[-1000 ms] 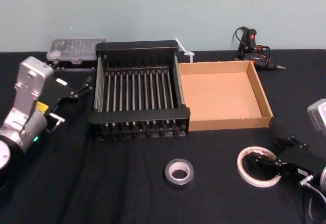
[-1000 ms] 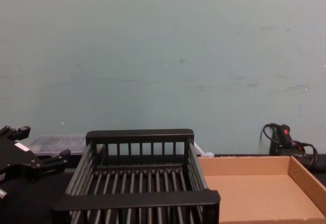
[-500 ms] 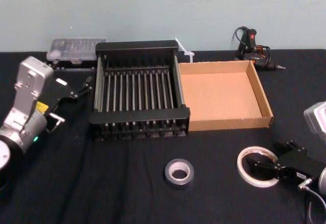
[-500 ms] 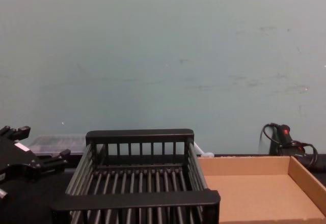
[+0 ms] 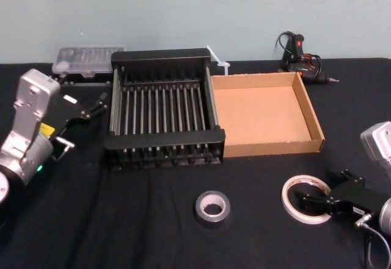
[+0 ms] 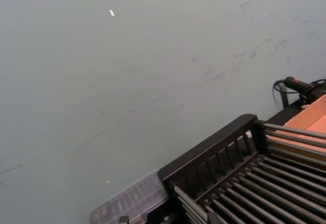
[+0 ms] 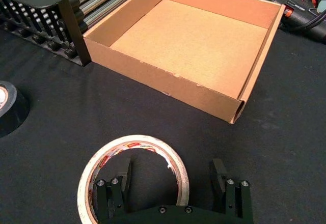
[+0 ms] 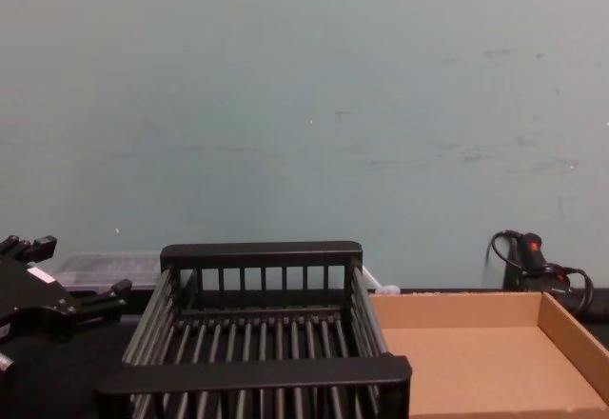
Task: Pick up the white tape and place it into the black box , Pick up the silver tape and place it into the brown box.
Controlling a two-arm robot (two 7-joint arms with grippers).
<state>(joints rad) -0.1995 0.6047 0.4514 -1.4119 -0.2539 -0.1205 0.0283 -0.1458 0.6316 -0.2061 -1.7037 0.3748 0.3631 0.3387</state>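
1. Since a second ago, the right gripper (image 5: pixel 310 200) has shifted only slightly at the white roll of tape with red-and-white printing (image 5: pixel 293 183). Both rolls and both boxes lie where they were.
2. Its fingers are spread. In the right wrist view the gripper (image 7: pixel 170 164) straddles one wall of the white roll (image 7: pixel 135 142), one finger inside the ring and one outside, not pressed onto it.
3. The white roll lies flat on the black tablecloth (image 5: pixel 122 220) at about 5 o'clock from the shallow brown cardboard box (image 5: pixel 272 148), apart from it.
4. The dark grey roll of tape with a shiny silver top (image 5: pixel 200 206) lies flat at 9 o'clock from the white roll, well apart — at about 5 o'clock from the black slatted plastic crate (image 5: pixel 165 139).
5. The crate stands just beside the cardboard box, at its 9 o'clock.
6. The left gripper (image 5: pixel 96 106) hangs at 9 o'clock from the crate, fingers spread — holding nothing.
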